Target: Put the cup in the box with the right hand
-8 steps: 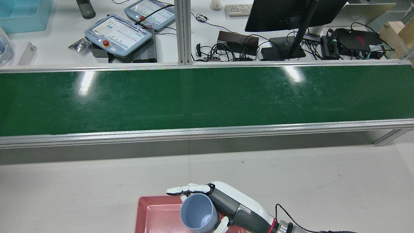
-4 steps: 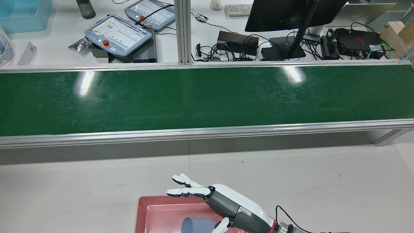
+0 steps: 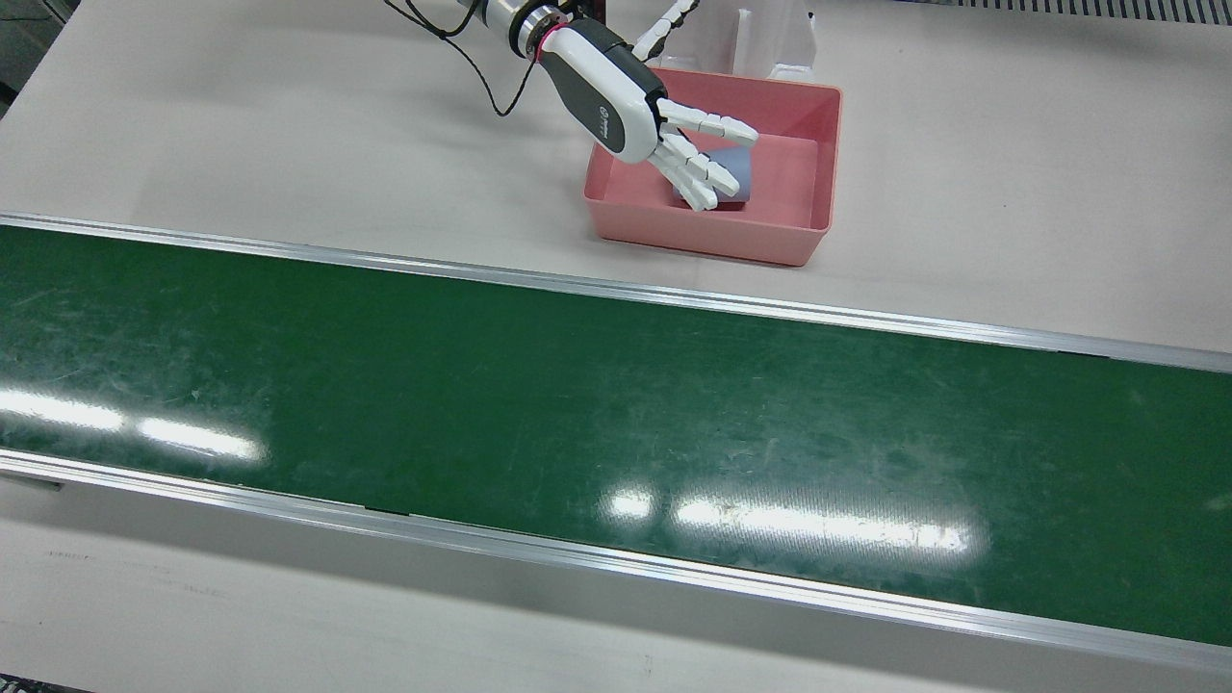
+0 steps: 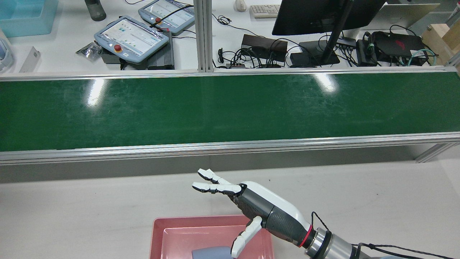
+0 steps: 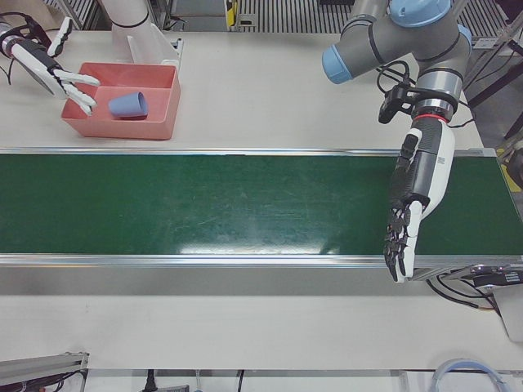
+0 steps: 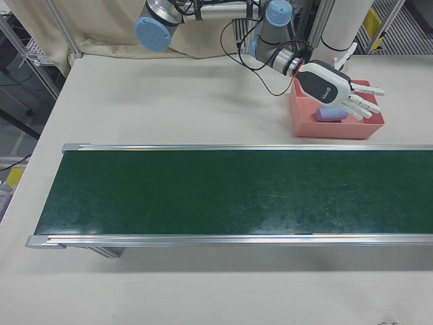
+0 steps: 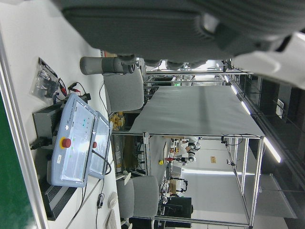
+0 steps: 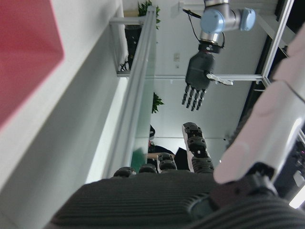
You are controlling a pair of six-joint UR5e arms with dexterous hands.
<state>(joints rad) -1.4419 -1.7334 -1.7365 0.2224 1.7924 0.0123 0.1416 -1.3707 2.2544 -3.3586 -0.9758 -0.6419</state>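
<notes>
A blue-grey cup (image 3: 737, 174) lies on its side inside the pink box (image 3: 710, 239) on the white table. It also shows in the rear view (image 4: 212, 253), the left-front view (image 5: 129, 104) and the right-front view (image 6: 329, 114). My right hand (image 3: 664, 135) is open with its fingers spread. It hovers over the box's belt-side half, above the cup and apart from it (image 4: 264, 212). My left hand (image 5: 410, 214) hangs open, fingers pointing nearly level, over the far end of the green belt and holds nothing.
The long green conveyor belt (image 3: 577, 414) with aluminium rails runs across the table between the box and the operators' side. A white arm pedestal (image 3: 770, 38) stands right behind the box. Cables trail from my right wrist (image 4: 377, 247).
My right hand opened and let go of the cup, which dropped into the pink box. The hand then rose and moved toward the belt.
</notes>
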